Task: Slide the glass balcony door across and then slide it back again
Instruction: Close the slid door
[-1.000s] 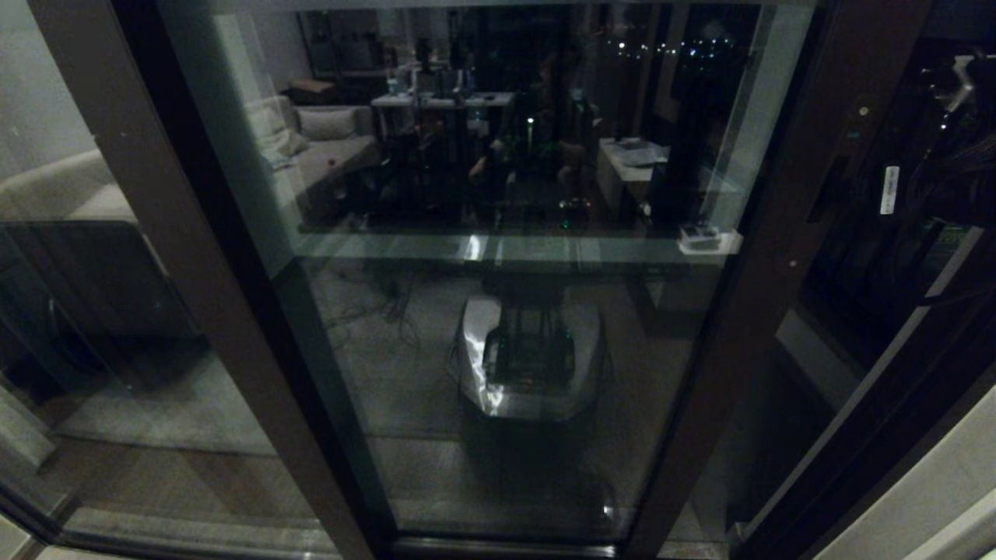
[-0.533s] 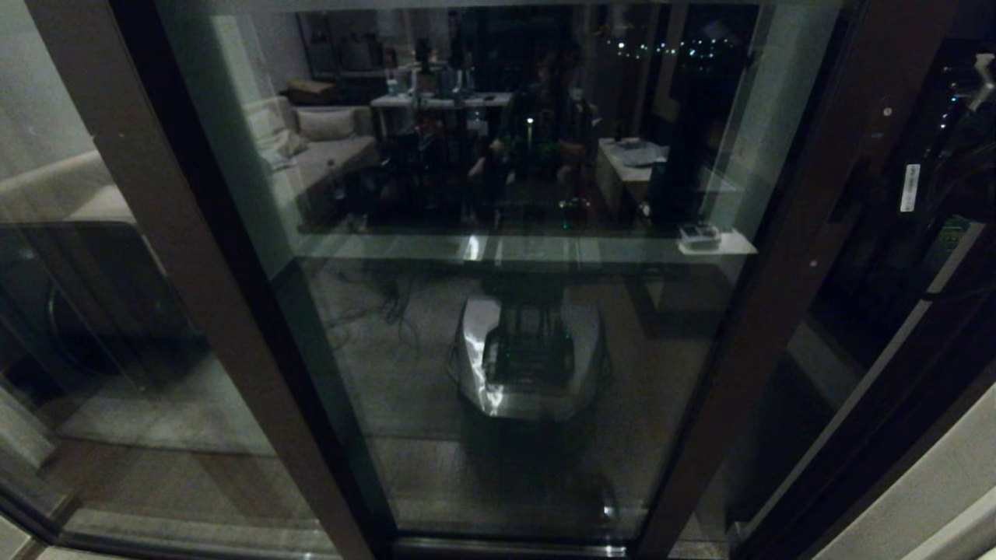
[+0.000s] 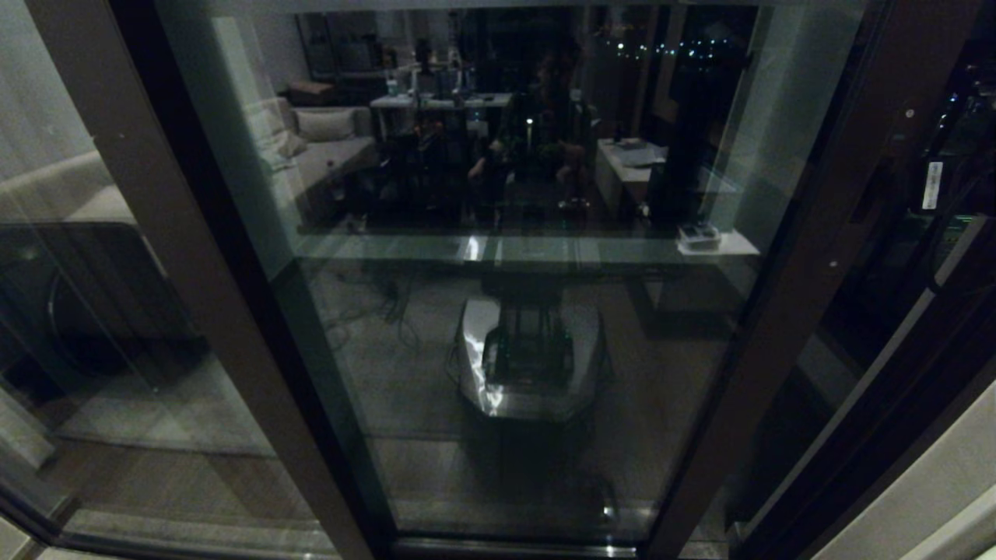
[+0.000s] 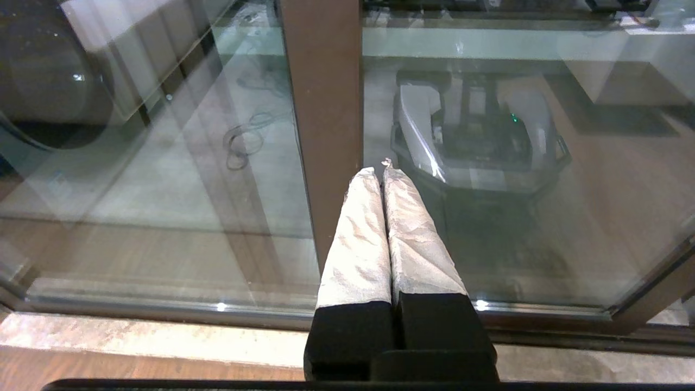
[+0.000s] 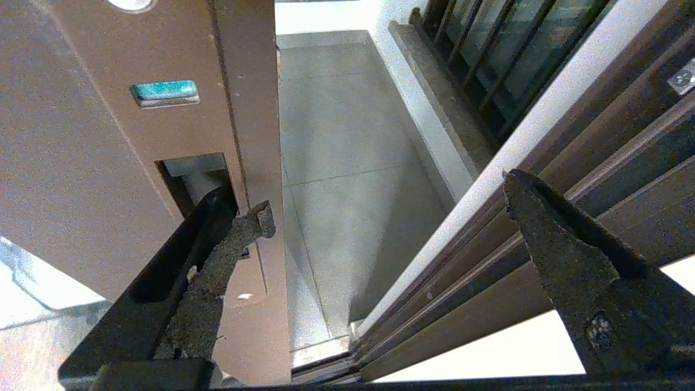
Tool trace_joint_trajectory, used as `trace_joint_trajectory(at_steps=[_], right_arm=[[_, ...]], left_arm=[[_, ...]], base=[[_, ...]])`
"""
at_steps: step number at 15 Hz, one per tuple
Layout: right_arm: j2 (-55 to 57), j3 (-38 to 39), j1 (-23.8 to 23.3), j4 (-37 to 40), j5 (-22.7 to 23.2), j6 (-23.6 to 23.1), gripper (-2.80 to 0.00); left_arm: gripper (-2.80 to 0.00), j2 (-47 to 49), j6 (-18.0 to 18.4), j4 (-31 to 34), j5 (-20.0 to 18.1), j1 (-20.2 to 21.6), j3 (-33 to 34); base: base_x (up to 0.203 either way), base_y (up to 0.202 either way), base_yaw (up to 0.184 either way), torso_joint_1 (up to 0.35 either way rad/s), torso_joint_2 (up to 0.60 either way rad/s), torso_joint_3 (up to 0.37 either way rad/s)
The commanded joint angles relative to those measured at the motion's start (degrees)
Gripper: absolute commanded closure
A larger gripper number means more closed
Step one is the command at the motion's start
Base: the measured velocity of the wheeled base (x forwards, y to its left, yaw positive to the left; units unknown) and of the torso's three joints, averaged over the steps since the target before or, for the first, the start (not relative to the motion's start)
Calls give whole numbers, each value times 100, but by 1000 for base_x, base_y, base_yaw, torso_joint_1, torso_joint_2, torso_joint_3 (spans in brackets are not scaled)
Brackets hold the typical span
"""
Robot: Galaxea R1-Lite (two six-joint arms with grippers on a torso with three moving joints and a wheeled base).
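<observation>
The glass balcony door (image 3: 545, 327) fills the head view, with its dark brown stile (image 3: 817, 272) on the right. In the right wrist view my right gripper (image 5: 388, 198) is open. One of its fingers (image 5: 233, 244) reaches into the stile's recessed handle slot (image 5: 190, 174), while the other finger (image 5: 548, 250) stands off by the door jamb. My left gripper (image 4: 380, 169) is shut on nothing, low down in front of a plain brown post (image 4: 326, 98) and the glass. Neither gripper is clear in the head view.
Between the stile and the ribbed jamb (image 5: 488, 260) a gap shows the tiled balcony floor (image 5: 347, 163). Black barred railings (image 5: 488, 54) stand beyond. A stone sill and floor track (image 4: 163, 336) run below the glass. The glass reflects the room and my base.
The door's stile has slid to the right in the head view, and the dark gap between it and the jamb has narrowed.
</observation>
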Motion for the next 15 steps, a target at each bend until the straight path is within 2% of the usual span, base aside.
trace_joint_trajectory(at_steps=[1,15], right_arm=[[50,3,-52,11,35,-17,-280],[287,-32,-464,-253,178,-174,-280]], left_arm=[[0,-4,2,-1,-2,-2,9],[0,-4,2,-1,-2,5,9]], base=[[0,0,0,0,0,0],[0,0,0,0,0,0]])
